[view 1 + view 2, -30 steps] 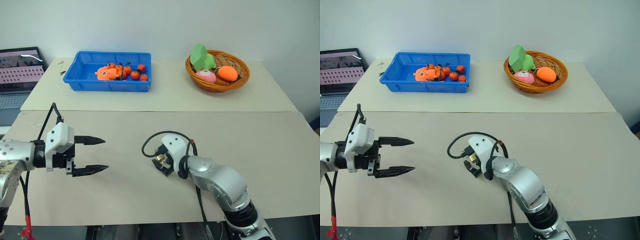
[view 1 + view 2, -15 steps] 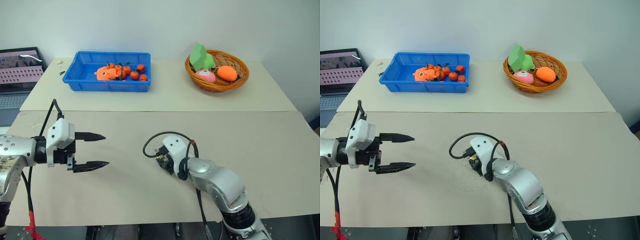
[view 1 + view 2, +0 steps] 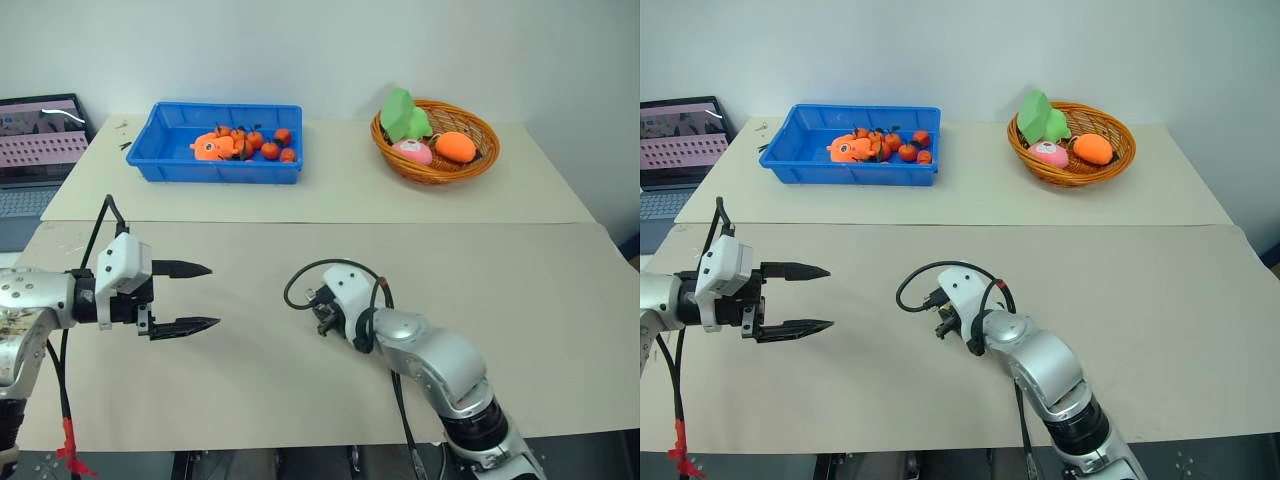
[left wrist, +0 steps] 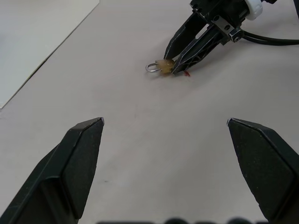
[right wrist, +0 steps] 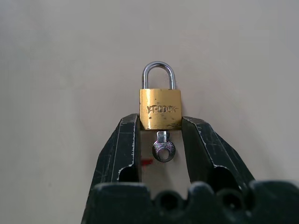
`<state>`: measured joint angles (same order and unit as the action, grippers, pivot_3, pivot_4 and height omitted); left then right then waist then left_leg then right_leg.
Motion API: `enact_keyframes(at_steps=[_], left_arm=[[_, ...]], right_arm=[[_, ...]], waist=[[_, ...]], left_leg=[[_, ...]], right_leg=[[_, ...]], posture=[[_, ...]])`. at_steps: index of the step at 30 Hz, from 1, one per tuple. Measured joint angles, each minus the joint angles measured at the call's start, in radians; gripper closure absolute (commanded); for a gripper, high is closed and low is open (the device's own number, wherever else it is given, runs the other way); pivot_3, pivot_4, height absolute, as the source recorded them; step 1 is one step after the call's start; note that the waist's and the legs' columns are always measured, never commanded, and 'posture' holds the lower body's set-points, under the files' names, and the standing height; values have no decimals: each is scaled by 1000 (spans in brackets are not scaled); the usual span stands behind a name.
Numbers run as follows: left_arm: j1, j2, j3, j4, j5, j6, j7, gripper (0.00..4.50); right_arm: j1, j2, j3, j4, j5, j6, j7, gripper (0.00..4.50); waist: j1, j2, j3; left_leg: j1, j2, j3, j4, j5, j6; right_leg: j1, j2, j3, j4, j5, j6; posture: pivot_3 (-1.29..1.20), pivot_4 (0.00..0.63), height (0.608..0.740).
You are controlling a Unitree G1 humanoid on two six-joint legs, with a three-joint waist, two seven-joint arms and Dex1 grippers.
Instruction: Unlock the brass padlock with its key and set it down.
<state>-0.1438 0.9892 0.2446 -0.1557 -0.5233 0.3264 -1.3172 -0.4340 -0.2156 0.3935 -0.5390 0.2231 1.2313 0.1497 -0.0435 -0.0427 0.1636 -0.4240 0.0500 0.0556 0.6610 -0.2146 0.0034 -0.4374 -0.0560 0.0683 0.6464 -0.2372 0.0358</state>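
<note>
The brass padlock point(image 5: 160, 108) is a small gold block, its silver shackle closed. My right gripper point(image 5: 160, 120) is shut on the lower sides of the padlock body, low over the tabletop near the table's middle point(image 3: 322, 318). The key point(image 5: 163, 149) sticks out of the padlock's underside, between the two fingers. In the left wrist view the padlock point(image 4: 161, 66) shows at the tips of the right gripper point(image 4: 174, 63), shackle pointing away from it. My left gripper point(image 3: 212, 295) hovers open to the left, pointing at the padlock with nothing in it.
A blue tray point(image 3: 170, 168) with small orange fruits stands at the back left. A wicker basket point(image 3: 437, 170) of toy food stands at the back right. A laptop point(image 3: 35, 140) sits off the far left edge. A seam point(image 3: 330, 222) runs across the table.
My right gripper's fingers have closed onto the padlock body. The left gripper has stayed open in place.
</note>
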Motion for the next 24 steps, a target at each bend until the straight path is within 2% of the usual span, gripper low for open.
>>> enact_keyframes(at_steps=[2, 4, 6, 8, 11, 15, 24], left_arm=[[-13, -11, -7, 8, 9, 0, 12, 0], [-16, -15, -7, 16, 10, 0, 20, 0], [-30, -28, -19, 19, 13, 0, 28, 0], [-36, -38, -27, 20, 14, -1, 33, 0], [-44, -50, -32, 26, 14, -2, 43, 0], [-42, -60, -30, 31, 15, -15, 59, 0], [3, -69, -23, 27, 14, -23, 86, 0]], right_arm=[[-38, -108, 26, 18, -11, -132, 99, 3595], [-66, -165, 34, 29, -19, -239, 181, 3595], [-111, -251, 108, 109, -53, -462, 348, 3595], [-129, -267, 157, 186, -72, -595, 449, 3595], [-174, -239, 246, 360, -113, -801, 598, 3595], [-233, -148, 305, 547, -169, -989, 706, 3595], [-328, 14, 303, 859, -261, -1189, 770, 3595]], waist=[[0, 0, 0], [0, -1, 0], [-2, -1, 0], [-4, -1, 0], [-6, -1, 0], [-2, -1, 0], [0, -1, 0]], left_leg=[[0, 0, 0, 0, 0, 0], [1, 0, 0, 0, 0, 0], [1, 0, 0, 0, 0, 0], [1, 1, -1, 0, 0, 0], [1, 1, -1, 0, 0, 0], [1, 1, -1, 1, 1, 0], [1, 1, -1, 1, 1, -2]], right_leg=[[0, 0, 0, 0, 0, 0], [1, 1, 0, 0, 0, 0], [1, 1, 0, 0, 0, 0], [1, 2, 0, 0, 0, 0], [1, 3, 0, 1, 0, -1], [1, 2, 0, 1, 1, -1], [1, 2, 0, 3, 1, -1]], posture=[[0, 150, 740], [0, 150, 740], [0, 150, 740], [0, 150, 740], [0, 150, 740], [0, 150, 740], [0, 150, 740]])
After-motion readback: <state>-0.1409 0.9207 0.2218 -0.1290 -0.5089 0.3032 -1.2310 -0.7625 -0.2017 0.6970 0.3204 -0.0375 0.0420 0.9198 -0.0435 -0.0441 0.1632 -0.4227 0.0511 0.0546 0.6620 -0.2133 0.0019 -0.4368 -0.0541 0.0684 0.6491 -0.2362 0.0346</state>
